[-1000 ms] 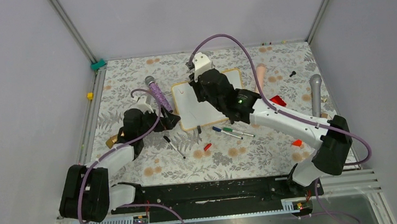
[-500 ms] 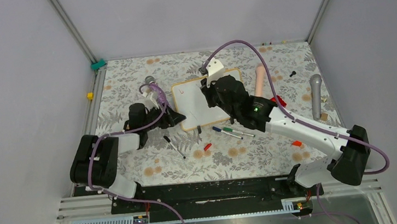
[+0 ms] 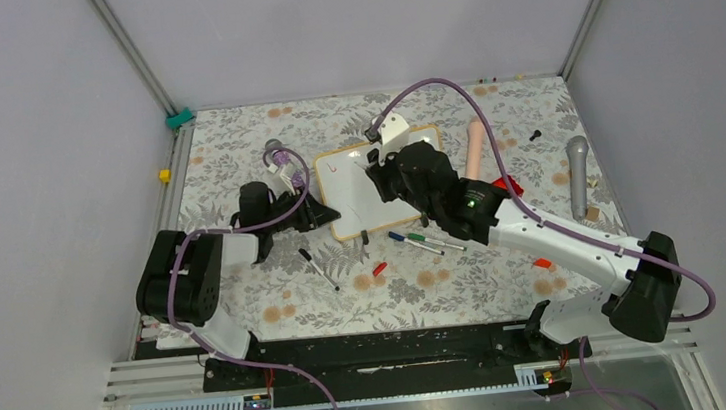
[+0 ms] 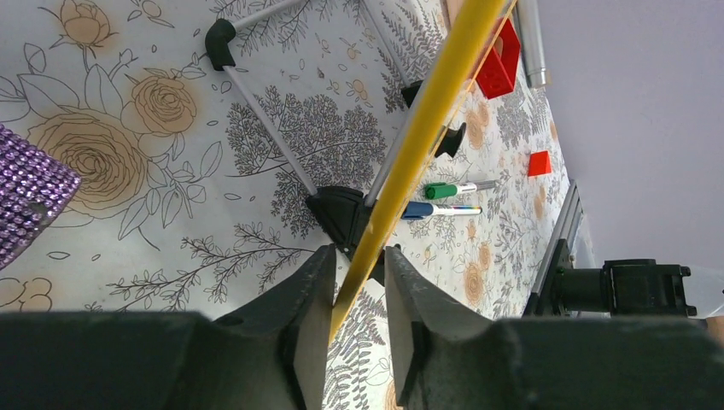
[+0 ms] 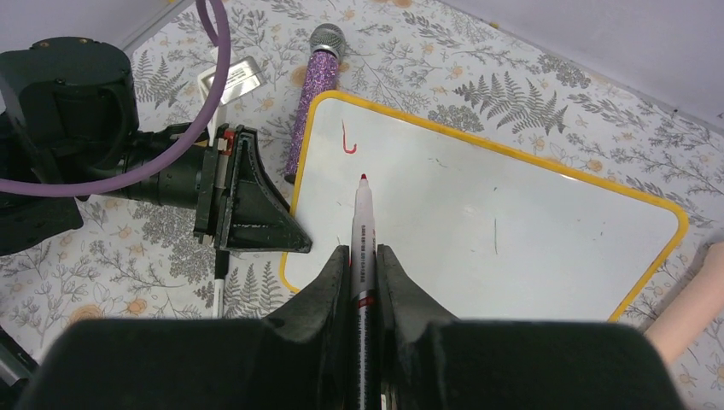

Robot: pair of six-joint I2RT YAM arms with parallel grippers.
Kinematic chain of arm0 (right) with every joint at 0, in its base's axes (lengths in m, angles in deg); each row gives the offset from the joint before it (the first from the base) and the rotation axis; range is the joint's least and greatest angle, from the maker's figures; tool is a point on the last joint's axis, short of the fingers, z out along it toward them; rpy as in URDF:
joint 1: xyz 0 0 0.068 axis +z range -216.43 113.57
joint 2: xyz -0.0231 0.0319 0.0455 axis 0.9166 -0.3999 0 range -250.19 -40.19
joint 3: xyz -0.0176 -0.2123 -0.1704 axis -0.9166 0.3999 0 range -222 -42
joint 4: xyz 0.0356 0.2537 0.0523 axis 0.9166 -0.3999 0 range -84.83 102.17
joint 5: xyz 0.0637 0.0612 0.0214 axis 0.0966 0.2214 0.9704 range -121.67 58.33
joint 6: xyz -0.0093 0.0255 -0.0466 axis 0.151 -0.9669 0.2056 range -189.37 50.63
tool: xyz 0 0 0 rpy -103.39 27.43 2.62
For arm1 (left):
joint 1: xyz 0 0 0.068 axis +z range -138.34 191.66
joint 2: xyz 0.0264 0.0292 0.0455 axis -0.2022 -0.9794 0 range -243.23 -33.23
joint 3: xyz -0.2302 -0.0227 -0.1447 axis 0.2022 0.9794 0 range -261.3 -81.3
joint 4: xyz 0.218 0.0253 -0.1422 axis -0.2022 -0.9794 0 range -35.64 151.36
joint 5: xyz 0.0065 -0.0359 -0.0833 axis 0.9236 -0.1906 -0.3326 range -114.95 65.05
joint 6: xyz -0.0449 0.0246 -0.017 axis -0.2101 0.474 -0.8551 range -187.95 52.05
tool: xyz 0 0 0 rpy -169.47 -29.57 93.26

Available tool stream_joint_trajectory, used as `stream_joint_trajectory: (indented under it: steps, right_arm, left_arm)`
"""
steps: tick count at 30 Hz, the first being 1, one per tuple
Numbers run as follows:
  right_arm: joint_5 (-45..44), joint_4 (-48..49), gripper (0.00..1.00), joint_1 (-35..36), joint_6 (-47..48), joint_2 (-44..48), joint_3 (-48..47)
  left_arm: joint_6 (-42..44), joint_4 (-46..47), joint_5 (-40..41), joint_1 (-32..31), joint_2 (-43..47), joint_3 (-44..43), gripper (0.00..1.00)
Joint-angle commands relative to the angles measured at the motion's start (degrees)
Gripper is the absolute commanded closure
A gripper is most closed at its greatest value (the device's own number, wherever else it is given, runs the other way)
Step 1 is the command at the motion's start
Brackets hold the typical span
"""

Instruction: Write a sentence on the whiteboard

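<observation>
Stn check, both arms.

My R pincer point(image 5: 362, 256): clenched on 1 red marker point(image 5: 363, 224), tip fwd over the whiteboard point(image 5: 512, 213). Tip-to-surface contact: cannot tell.

My L pincer point(image 4: 359, 272): fingers narrow, one either side of the board's yellow frame, at its left edge nr the near-left corner. Whether I truly pinch it: cannot tell.

Whiteboard: 1 off. Lies mid-table twd the far edge, skewed to the table's edges.

Sentence point(image 5: 347, 139): 1 hooked red stroke only, by the board's far-left corner, just ahead of the marker tip.

Other items, counted:
- Mics, 2: purple glitter mic point(image 5: 312, 81) just beside the board's left edge; grey mic point(image 3: 577, 172) nr the table's right edge.
- Capped pens, 2: green pen point(image 4: 452, 189) and blue pen point(image 4: 431, 209), side by side, just off the board's near edge.
- Black pen point(image 3: 317, 268), 1, twd the table's near-left.
- Red pieces, 3: large red block point(image 3: 508, 186) right of the board; small red block point(image 3: 542, 262) twd the near-right; red scrap point(image 3: 378, 269) near-centre.
- Peach cylinder point(image 3: 475, 147), 1, off the board's right edge.
</observation>
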State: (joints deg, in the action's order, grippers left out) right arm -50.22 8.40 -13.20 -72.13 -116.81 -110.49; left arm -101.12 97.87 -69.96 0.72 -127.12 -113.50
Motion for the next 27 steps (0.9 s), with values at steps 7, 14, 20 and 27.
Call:
stream_joint_trajectory:
  steps: [7,14,20,27]
  right_arm:
    - [3.53,1.57,1.00,-0.06,-1.78,-3.35,-3.84]
    - [4.83,1.02,1.00,0.03,-2.95,-5.98,-5.94]
    - [4.78,1.11,1.00,0.01,-3.34,-8.85,-7.22]
    - [3.14,1.18,1.00,-0.05,-2.10,-10.73,-7.95]
  left_arm:
    - [1.56,-1.19,-3.44,0.76,-1.53,-3.67,0.78]
    - [3.04,-4.61,-2.68,0.88,-1.41,-4.66,0.79]
    - [4.33,-8.01,-2.36,0.83,-1.37,-6.03,0.83]
    - [4.84,-9.69,-1.55,0.96,-1.50,-6.76,0.88]
